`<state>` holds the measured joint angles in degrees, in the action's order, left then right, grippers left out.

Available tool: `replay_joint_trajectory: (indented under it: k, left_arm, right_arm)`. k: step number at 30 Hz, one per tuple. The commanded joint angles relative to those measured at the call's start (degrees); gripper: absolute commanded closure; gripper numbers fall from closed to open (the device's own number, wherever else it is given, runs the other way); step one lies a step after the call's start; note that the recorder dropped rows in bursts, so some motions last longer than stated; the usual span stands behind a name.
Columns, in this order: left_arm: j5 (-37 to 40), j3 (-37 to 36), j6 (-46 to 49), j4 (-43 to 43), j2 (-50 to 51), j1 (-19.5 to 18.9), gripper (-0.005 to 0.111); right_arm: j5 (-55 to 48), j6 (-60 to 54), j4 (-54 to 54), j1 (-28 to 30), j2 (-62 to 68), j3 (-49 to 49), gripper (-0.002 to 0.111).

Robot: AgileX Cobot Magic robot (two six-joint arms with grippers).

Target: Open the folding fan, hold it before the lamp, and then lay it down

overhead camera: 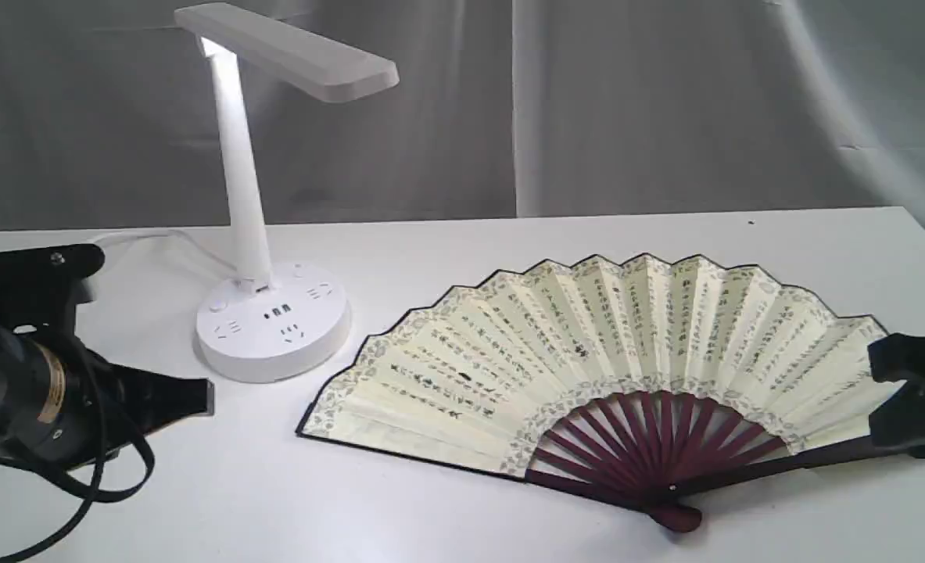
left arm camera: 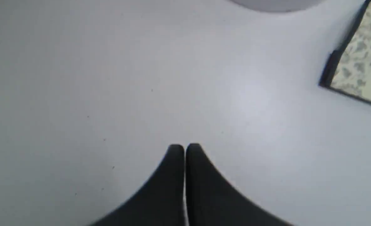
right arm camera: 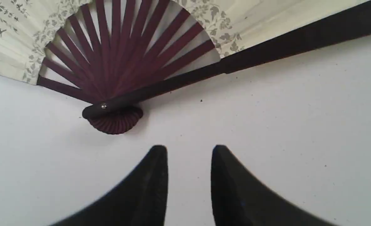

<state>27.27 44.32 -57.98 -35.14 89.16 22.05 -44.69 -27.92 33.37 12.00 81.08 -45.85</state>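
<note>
The fan [overhead camera: 587, 352] lay fully spread and flat on the white table [overhead camera: 431, 508], script side up, with its pivot toward the near edge. It rested to the right of the lamp [overhead camera: 272, 320] in the exterior view, and its nearest corner was clear of the lamp's round base. The lamp stood upright, with its flat head angled over the table. A white cord [overhead camera: 157, 238] ran off behind the base.

The left gripper [left arm camera: 184, 147] was low over bare table in front of the lamp. Its fingers were pressed almost together, with only a hairline gap, and it held nothing. A corner of the fan showed at the edge of its wrist view, well apart from the fingertips.

The right gripper [right arm camera: 190, 149] had its jaws parted with nothing between them. It was over bare table just beside the fan's pivot and dark outer guard [right arm camera: 267, 50], not touching either.
</note>
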Motion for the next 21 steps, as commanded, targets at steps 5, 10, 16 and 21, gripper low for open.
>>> replay_joint_trajectory:
  k: [5, 10, 16, 21]
  left_arm:
    - [4.41, 0.27, 15.33, 11.67, -0.68, -0.10, 0.107]
    - [7.40, 0.27, 18.03, 13.41, -2.76, -0.10, 0.107]
    - [10.38, 0.27, 20.20, 13.85, -7.30, -0.10, 0.107]
    - [10.52, 0.27, 25.28, 18.58, -10.63, -1.29, 0.107]
  right_arm:
    - [2.36, 4.08, -8.35, -6.35, -2.33, -0.27, 0.086]
    - [4.18, 17.03, -22.96, -11.27, -2.83, -0.27, 0.089]
    - [5.72, 24.12, -29.66, -12.07, -2.83, -0.27, 0.089]
    - [6.40, 24.12, -29.66, -12.07, -2.83, -0.27, 0.089]
